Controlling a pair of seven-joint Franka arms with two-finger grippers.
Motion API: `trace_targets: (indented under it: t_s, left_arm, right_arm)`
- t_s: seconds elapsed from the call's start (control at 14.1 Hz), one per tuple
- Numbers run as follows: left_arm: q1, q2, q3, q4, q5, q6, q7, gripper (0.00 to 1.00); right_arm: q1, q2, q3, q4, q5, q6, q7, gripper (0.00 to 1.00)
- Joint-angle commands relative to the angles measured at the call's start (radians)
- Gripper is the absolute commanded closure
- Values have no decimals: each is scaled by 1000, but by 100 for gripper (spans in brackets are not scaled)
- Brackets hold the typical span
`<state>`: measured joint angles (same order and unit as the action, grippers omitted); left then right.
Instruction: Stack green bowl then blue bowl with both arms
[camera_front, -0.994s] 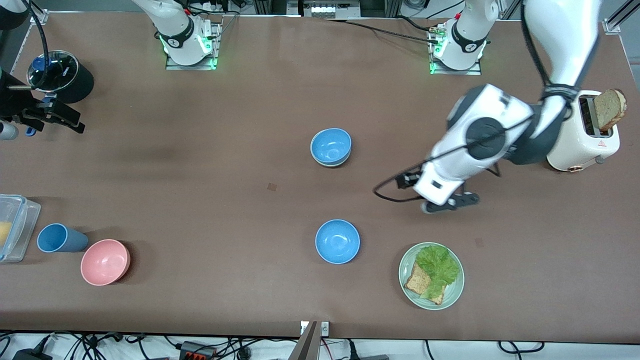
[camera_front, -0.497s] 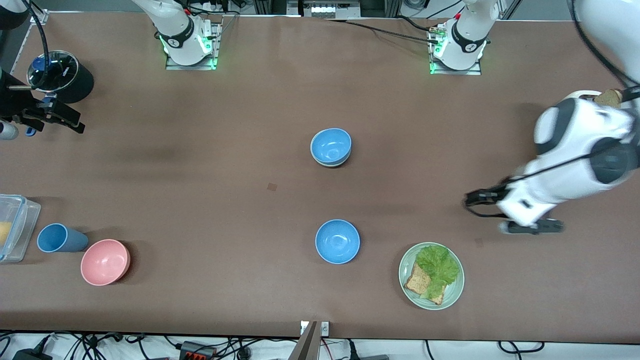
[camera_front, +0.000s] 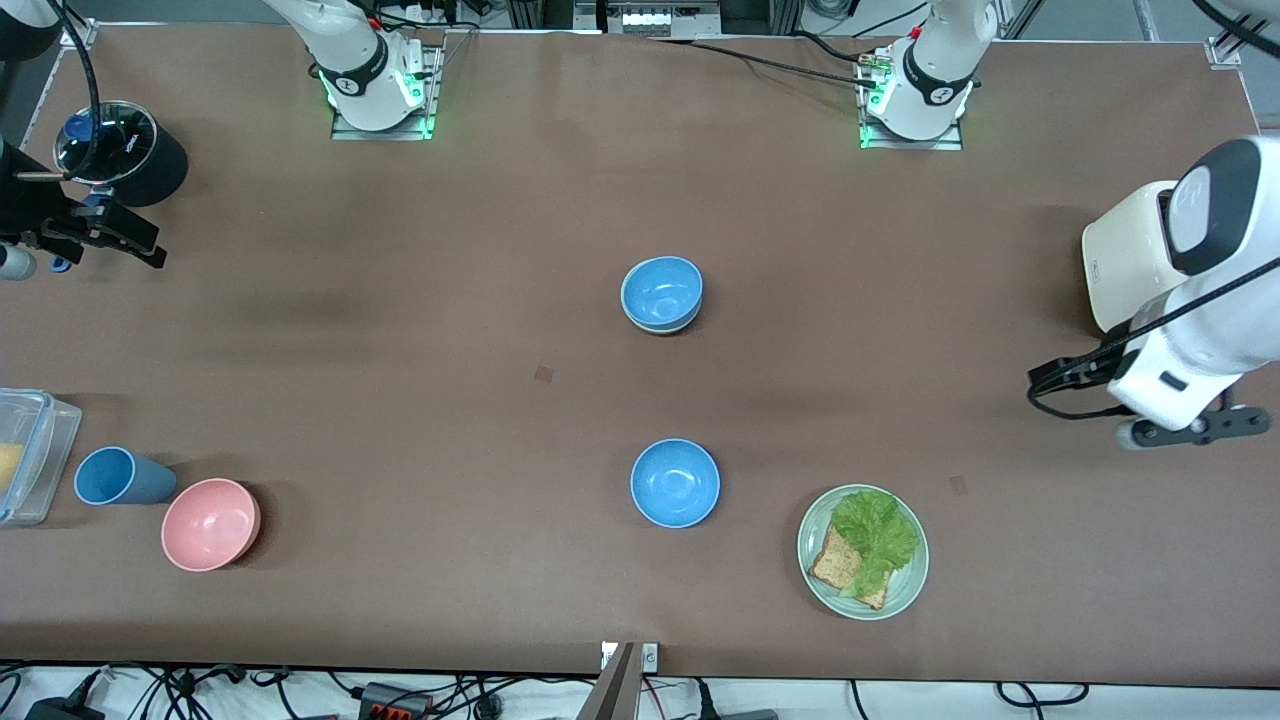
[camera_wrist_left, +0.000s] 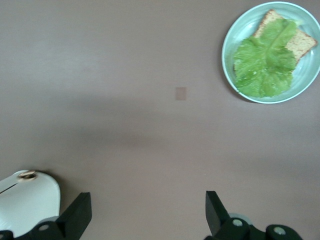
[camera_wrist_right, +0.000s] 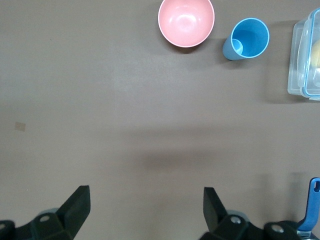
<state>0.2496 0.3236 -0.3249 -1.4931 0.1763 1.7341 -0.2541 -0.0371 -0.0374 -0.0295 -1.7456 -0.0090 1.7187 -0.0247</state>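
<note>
A sky-blue bowl (camera_front: 661, 290) sits nested in the pale green bowl (camera_front: 674, 326) at the table's middle; only a sliver of the green bowl's side shows under it. A second blue bowl (camera_front: 675, 482) stands alone, nearer the front camera. My left gripper (camera_front: 1195, 428) hangs open and empty over bare table at the left arm's end, beside the toaster; its wrist view (camera_wrist_left: 147, 217) shows the jaws wide apart. My right gripper (camera_front: 120, 235) waits open and empty over the right arm's end; its wrist view (camera_wrist_right: 145, 210) shows bare table between the jaws.
A green plate (camera_front: 905, 585) with lettuce and bread lies near the lone blue bowl, also in the left wrist view (camera_wrist_left: 309, 75). A white toaster (camera_front: 1125, 255) stands by the left arm. A pink bowl (camera_front: 210, 523), blue cup (camera_front: 120, 476) and clear box (camera_front: 30, 450) stand at the right arm's end.
My left arm has swung away from the table's middle to its own end, and now covers most of the toaster. The bowls and the right arm have not moved.
</note>
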Motion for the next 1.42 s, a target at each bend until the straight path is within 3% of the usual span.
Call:
trace_targets:
  t_s: [0.0, 0.07, 0.14, 0.21, 0.85, 1.07, 1.35]
  left_arm:
    - [-188, -151, 221, -52, -181, -82, 106, 0]
    - [-235, -173, 319, -46, -278, -87, 139, 0]
    - [-272, -181, 378, -42, -299, -93, 168, 0]
    - [-283, -182, 391, -42, -284, -96, 200, 0]
    - [-286, -185, 356, -48, -242, -151, 222, 0]
    - [-277, -187, 351, -47, -236, -157, 336, 0]
    - [-274, -184, 351, -42, -236, -191, 348, 0]
  right_arm:
    - [-3, -12, 5, -9, -17, 12, -14, 0]
    - [-3, -12, 5, -9, -17, 12, -14, 0]
    - [-1, -12, 5, -9, -17, 12, -14, 0]
    - [-1, -12, 3, -9, -17, 10, -14, 0]
    - [-1, -13, 5, -9, -17, 10, -14, 0]
    - [-1, -13, 5, -9, -17, 10, -14, 0]
    - [-1, -13, 5, -9, -17, 10, -14, 0]
